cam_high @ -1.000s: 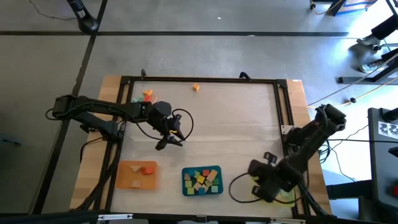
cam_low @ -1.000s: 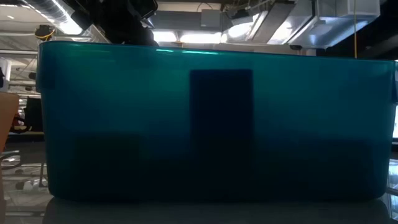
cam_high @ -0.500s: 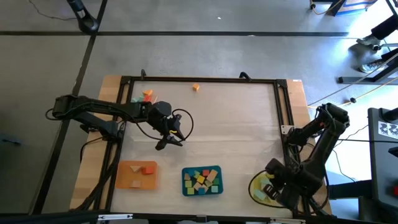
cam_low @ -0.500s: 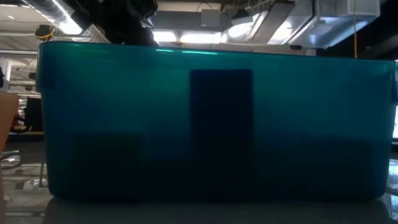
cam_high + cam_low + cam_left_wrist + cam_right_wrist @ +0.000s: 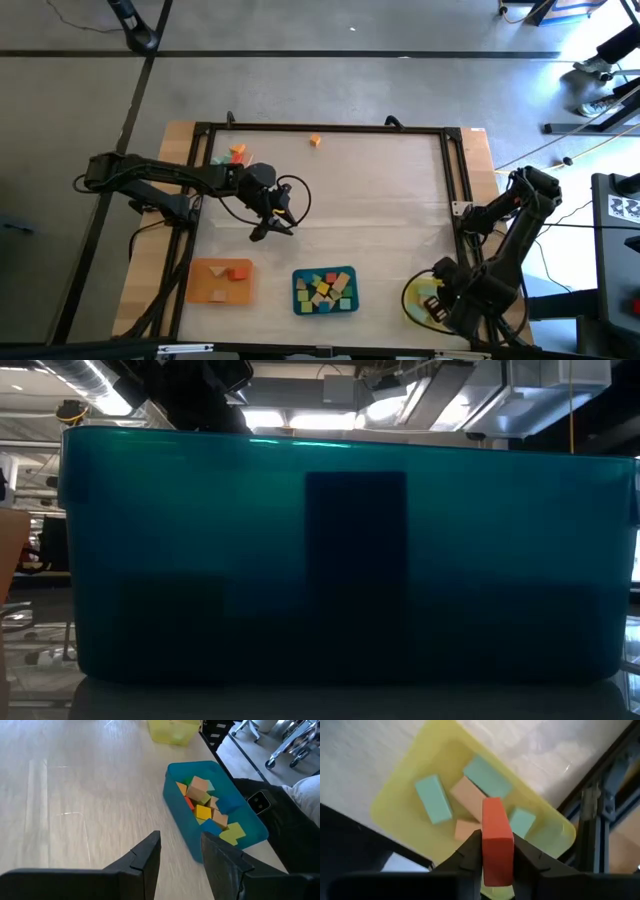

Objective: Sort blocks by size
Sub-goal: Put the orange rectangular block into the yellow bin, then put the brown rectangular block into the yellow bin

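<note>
red block held over the yellow tray

taking the teal tray [image 5: 325,291] at the table's near edge as the landmark: to its left lies the orange tray [image 5: 220,280], with an orange block [image 5: 238,271] and paler pieces in it. farther from the near edge than the orange tray, near the far left corner of the wooden table [image 5: 380,190], sit two small orange blocks [image 5: 237,152], and another small orange block [image 5: 315,141] lies at the far edge, well beyond the teal tray.

the left gripper [image 5: 272,226] hangs over bare table, beyond the teal tray and a little to its left. in the left wrist view its fingers [image 5: 145,857] stand apart with nothing between them.

the teal tray itself holds a heap of blocks [image 5: 205,807] in tan, yellow, orange, red and green. in the low view its wall [image 5: 340,560] fills nearly the whole picture.

to the right of the teal tray lies the yellow tray [image 5: 410,785], with the right gripper [image 5: 497,850] above it. that gripper is clamped on a red block [image 5: 496,837], held on end between the fingers. in the yellow tray under it lie three mint blocks [image 5: 433,797] and two tan ones [image 5: 468,792].
</note>
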`<move>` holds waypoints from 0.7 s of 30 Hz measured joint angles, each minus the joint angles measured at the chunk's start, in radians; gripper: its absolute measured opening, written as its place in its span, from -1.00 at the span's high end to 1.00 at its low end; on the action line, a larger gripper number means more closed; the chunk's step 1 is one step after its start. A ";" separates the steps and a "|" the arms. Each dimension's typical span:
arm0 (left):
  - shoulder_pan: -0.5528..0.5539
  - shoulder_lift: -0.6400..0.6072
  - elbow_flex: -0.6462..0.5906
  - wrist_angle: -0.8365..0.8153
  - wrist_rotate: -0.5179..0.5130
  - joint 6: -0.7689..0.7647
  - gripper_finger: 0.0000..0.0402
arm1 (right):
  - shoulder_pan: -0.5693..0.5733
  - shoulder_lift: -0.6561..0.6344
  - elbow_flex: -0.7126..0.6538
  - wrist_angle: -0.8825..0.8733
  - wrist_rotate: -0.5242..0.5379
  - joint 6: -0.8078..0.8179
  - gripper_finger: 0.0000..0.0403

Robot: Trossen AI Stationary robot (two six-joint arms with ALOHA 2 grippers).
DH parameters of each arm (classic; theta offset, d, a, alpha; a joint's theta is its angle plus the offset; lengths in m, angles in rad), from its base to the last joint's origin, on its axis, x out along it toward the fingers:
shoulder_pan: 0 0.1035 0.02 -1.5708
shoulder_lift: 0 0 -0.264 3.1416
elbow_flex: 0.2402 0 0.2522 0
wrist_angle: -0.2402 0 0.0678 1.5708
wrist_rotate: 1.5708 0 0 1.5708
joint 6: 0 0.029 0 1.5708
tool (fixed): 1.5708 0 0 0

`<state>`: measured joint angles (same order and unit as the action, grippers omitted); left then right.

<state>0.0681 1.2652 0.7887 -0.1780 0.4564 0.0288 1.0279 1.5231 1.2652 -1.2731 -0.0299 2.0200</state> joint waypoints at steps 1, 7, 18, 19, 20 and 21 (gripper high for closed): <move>0.000 0.000 0.000 0.000 0.000 0.000 0.37 | 0.000 0.002 0.000 -0.006 0.009 0.000 0.57; 0.000 0.000 0.000 0.002 0.000 -0.002 0.37 | -0.001 0.006 0.000 0.004 0.047 -0.001 0.33; 0.000 0.000 0.000 0.039 0.000 -0.039 0.37 | -0.051 0.006 -0.001 -0.001 0.432 -0.168 -0.07; 0.000 0.000 0.000 0.055 0.000 -0.052 0.37 | -0.066 0.006 -0.001 0.001 0.486 -0.214 -0.08; 0.000 0.000 0.000 0.068 0.000 -0.068 0.37 | -0.085 0.006 -0.001 0.001 0.532 -0.261 -0.09; 0.002 0.000 0.000 0.074 0.000 -0.077 0.36 | -0.106 0.006 -0.001 0.001 0.572 -0.311 -0.09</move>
<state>0.0697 1.2652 0.7883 -0.1035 0.4564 -0.0481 0.9217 1.5295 1.2644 -1.2723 0.5421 1.7095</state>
